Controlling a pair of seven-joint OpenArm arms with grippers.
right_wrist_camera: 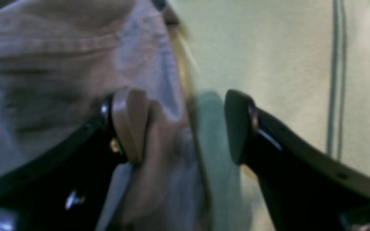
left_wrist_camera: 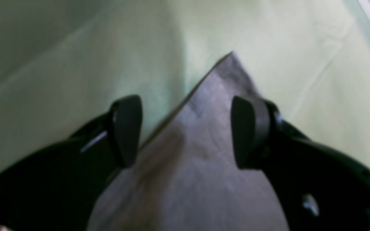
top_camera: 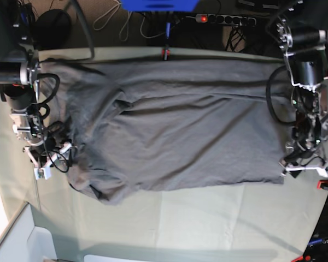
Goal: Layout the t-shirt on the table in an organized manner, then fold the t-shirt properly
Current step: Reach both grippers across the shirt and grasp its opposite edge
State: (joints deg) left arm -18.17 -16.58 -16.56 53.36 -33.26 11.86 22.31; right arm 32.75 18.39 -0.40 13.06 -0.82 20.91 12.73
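Behind the far edge of the work surface a dark floor [top_camera: 131, 24] is seen, on which a power strip [top_camera: 225, 19] with a lit red switch and several loose cables [top_camera: 106, 22] are laid. A blue object [top_camera: 159, 5] is cut by the top border of the base view, and a round dark object [top_camera: 53, 27] is found at the upper left. A white container [top_camera: 22, 240] is seen in the lower left corner, where bright light is cast.

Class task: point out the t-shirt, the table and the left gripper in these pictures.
t-shirt [top_camera: 175, 136]: base view, middle of the body.
table [top_camera: 208, 218]: base view, bare cloth below the hem.
left gripper [left_wrist_camera: 186, 131]: left wrist view, midway between fingertips.
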